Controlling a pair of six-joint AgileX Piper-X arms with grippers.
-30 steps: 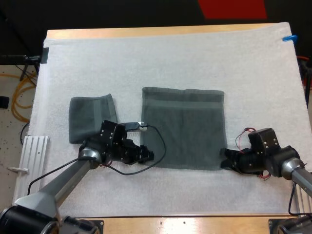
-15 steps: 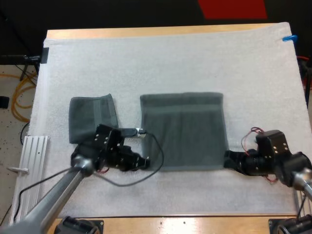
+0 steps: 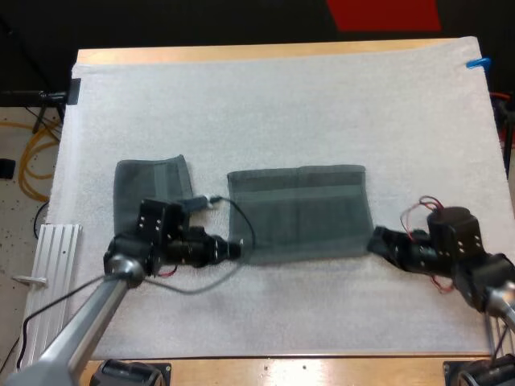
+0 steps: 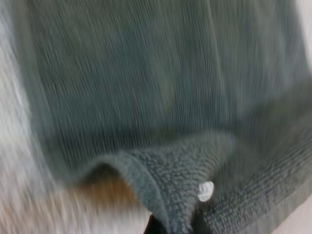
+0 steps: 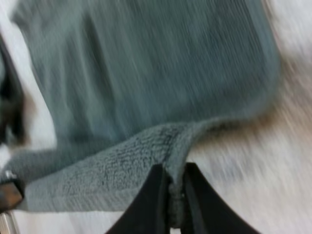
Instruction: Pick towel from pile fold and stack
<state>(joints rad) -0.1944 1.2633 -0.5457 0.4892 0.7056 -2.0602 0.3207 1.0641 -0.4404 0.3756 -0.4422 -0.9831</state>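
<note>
While both arms work along the near side of the white mat [image 3: 265,322], each has one near corner of the spread towel [image 3: 298,211].

Left gripper [image 3: 235,249]: at the near-left corner. In the left wrist view the hem humps up into it beside a small white tag [image 4: 205,191], and only a dark fingertip shows under the cloth. Judged clamped on the hem.

Right gripper [image 3: 376,240]: at the near-right corner. In the right wrist view its two black fingers [image 5: 147,204] press a raised ridge of hem from both sides. Firmly pinched.

Change over the last second: both grippers have moved away from the table's near edge. The towel's near hem has gone with them. The far hem has crept slightly nearer. Seen from above, the towel is now clearly shallower front to back, and about as wide as before.

Reading: the near hem is off the mat and the half-fold has begun. The hem is not yet laid over the far hem. Both corners look level, so the fold should land square if the arms keep pace.

Further left, just beside the left arm, the folded towel [image 3: 151,195] lies flat, apart from the spread towel; probably the stack's base.

Beyond that is bare mat, then the far edge of the wooden table [image 3: 241,52].
</note>
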